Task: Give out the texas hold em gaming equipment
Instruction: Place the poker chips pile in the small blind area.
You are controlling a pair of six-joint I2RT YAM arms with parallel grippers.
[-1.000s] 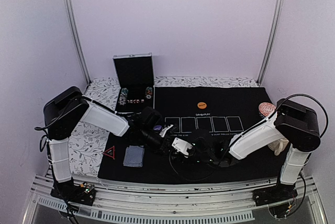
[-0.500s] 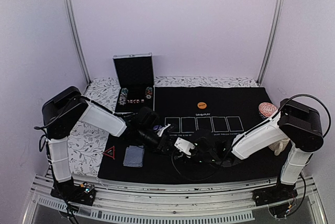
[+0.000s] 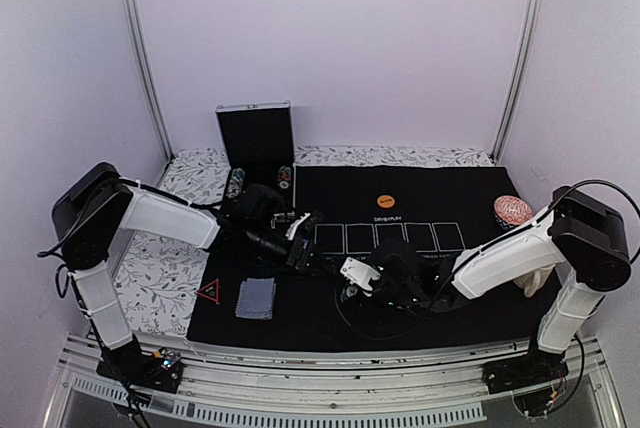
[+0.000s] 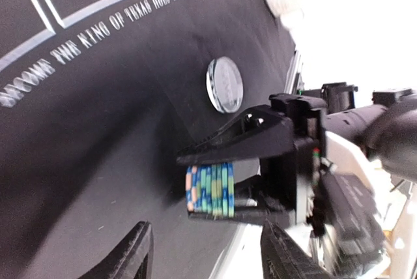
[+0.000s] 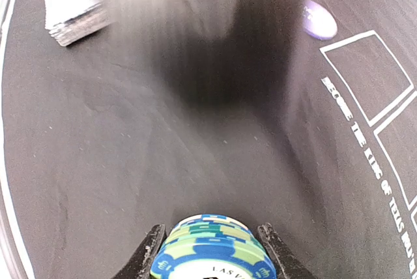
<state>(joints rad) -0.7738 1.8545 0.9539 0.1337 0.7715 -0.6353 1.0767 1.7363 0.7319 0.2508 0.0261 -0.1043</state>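
Note:
A stack of green and blue poker chips (image 5: 212, 248) sits between the fingers of my right gripper (image 5: 210, 230), which is shut on it just above the black mat (image 3: 450, 193). The left wrist view shows the same stack (image 4: 210, 190) edge-on in those jaws. My left gripper (image 4: 205, 230) stands open and empty a short way back from the stack, at the mat's left part (image 3: 303, 246). A clear disc (image 4: 225, 83) lies flat on the mat. The card deck (image 3: 256, 298) and the red triangle marker (image 3: 209, 292) lie at front left. An orange chip (image 3: 385, 202) lies mid-mat.
An open black case (image 3: 256, 138) stands at the back left, with rows of chips (image 3: 236, 185) in its tray. A red-and-white patterned object (image 3: 510, 210) sits at the mat's right edge. The patterned cloth (image 3: 165, 268) lies left of the mat.
My left gripper has opened and pulled back up-left, away from the chip stack. The right gripper keeps the stack and has shifted slightly to the right.

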